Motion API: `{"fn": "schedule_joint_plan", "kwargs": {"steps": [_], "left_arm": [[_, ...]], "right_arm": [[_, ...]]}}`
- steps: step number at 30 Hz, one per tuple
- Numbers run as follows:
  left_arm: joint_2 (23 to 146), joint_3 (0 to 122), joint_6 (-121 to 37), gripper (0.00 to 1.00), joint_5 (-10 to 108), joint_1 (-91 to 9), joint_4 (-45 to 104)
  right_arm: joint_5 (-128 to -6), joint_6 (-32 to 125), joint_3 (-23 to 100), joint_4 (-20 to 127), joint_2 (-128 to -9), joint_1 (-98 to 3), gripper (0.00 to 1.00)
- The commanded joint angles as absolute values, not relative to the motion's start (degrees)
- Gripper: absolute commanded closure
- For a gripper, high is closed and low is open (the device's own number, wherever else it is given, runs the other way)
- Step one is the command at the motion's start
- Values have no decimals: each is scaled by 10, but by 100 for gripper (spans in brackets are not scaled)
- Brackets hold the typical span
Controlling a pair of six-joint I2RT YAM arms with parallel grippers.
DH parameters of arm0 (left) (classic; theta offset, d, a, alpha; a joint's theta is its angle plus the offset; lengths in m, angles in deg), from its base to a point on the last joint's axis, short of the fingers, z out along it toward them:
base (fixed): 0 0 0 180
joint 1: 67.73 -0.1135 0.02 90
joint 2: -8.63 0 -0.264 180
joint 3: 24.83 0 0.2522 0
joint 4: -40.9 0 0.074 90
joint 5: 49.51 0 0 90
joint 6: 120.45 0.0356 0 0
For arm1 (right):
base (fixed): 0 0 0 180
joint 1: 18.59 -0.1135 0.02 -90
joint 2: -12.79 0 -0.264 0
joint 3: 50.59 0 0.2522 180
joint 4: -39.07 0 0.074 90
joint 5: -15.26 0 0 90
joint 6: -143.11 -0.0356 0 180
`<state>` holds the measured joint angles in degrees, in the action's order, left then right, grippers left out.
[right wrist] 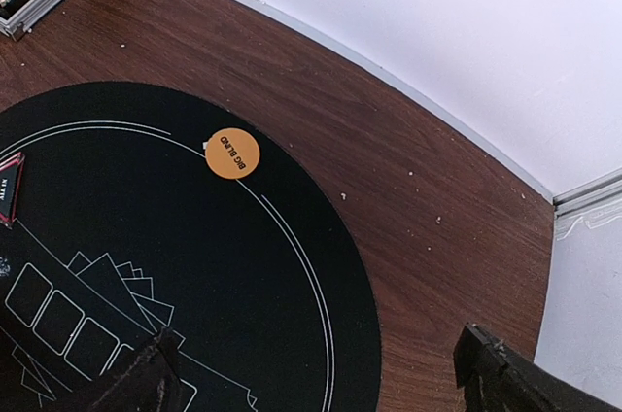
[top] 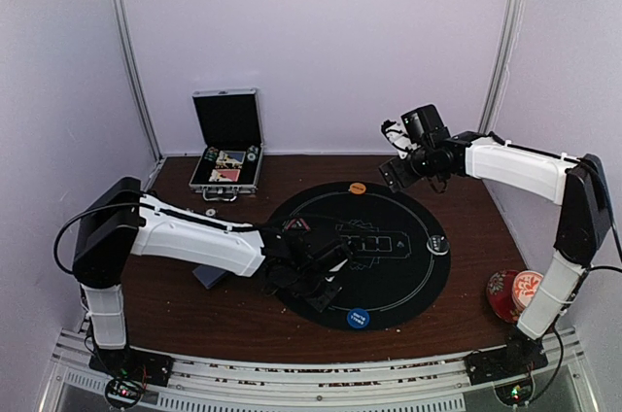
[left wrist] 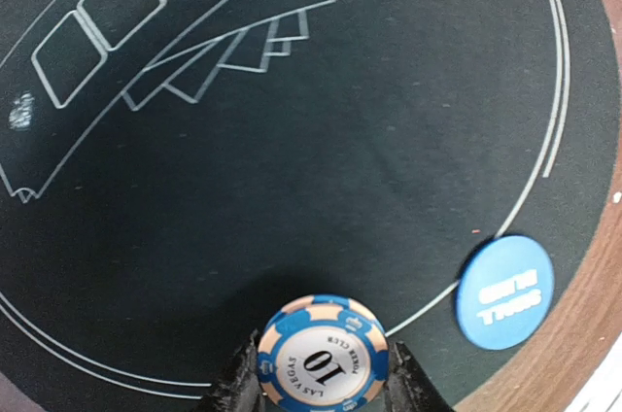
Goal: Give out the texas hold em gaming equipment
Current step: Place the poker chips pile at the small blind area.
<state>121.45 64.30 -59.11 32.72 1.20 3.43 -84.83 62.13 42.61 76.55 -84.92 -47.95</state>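
Observation:
My left gripper (left wrist: 323, 373) is shut on a blue and cream poker chip (left wrist: 323, 356) marked 10, held flat just above the near part of the round black mat (left wrist: 389, 120). To its right, a blue button disc (left wrist: 505, 291) lies on the mat's rim line. In the top view the left gripper (top: 326, 288) is low over the mat, left of the blue disc (top: 359, 318). My right gripper (right wrist: 321, 383) hangs open and empty above the mat's far right side. An orange button disc (right wrist: 232, 154) sits on the far rim. A red triangle marker (top: 296, 224) lies at the mat's left.
An open metal case (top: 227, 167) holding chips and cards stands at the back left. A grey-blue card (top: 208, 276) lies under the left arm. A round silver and dark object sits on the mat's right. A red floral cup and saucer (top: 512, 295) is by the right arm's base.

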Motion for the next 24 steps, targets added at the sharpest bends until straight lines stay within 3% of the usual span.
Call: {"fn": "schedule_joint_plan", "kwargs": {"steps": [1, 24], "left_arm": [[1223, 661, -608, 65, 342, 22, 64], [1234, 646, -649, 65, 333, 68, 40]], "right_arm": [[-847, 617, 426, 757, -828, -476, 0], [-845, 618, 425, 757, -834, -476, 0]]}}
